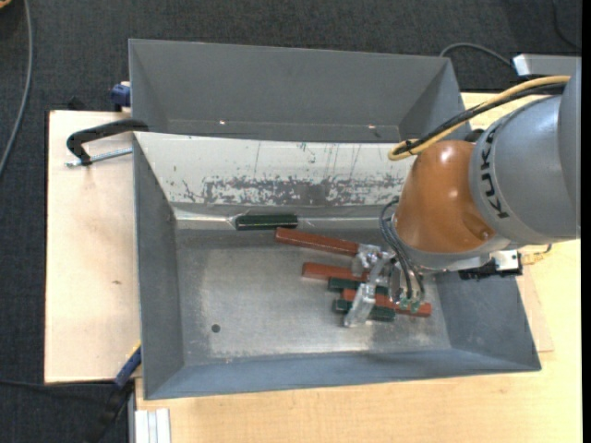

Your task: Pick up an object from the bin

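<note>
Grey metal bin (185,275), jaws apart and low over a small heap of flat sticks right of centre, dark green stick (345,293) between them with its long axis roughly left-right, red-brown stick (314,241) slanting nearby, another green stick (266,221) along the back wall.

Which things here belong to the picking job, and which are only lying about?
Job: gripper; heap of red and green sticks beneath it; bin.
Lying about: green stick at the back wall; long red stick near it.
</note>
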### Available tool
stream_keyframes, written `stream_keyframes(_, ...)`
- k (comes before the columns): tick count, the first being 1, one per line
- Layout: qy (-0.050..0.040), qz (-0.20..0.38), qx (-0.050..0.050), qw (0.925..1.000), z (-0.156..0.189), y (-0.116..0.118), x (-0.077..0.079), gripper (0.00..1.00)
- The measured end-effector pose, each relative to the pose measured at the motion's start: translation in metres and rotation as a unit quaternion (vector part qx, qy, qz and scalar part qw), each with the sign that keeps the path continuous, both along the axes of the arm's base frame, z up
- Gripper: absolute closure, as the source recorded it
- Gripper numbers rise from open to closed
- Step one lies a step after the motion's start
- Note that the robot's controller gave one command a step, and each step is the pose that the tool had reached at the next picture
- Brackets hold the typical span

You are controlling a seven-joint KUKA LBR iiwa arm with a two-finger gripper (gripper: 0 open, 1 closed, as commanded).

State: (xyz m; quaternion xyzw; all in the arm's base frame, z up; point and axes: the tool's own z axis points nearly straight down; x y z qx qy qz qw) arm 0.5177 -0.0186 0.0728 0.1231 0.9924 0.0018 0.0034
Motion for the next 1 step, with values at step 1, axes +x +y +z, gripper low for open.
stream_keyframes(1,0.0001,0.0,0.0,1.0,0.0001,0.0,-0.0001,1.0)
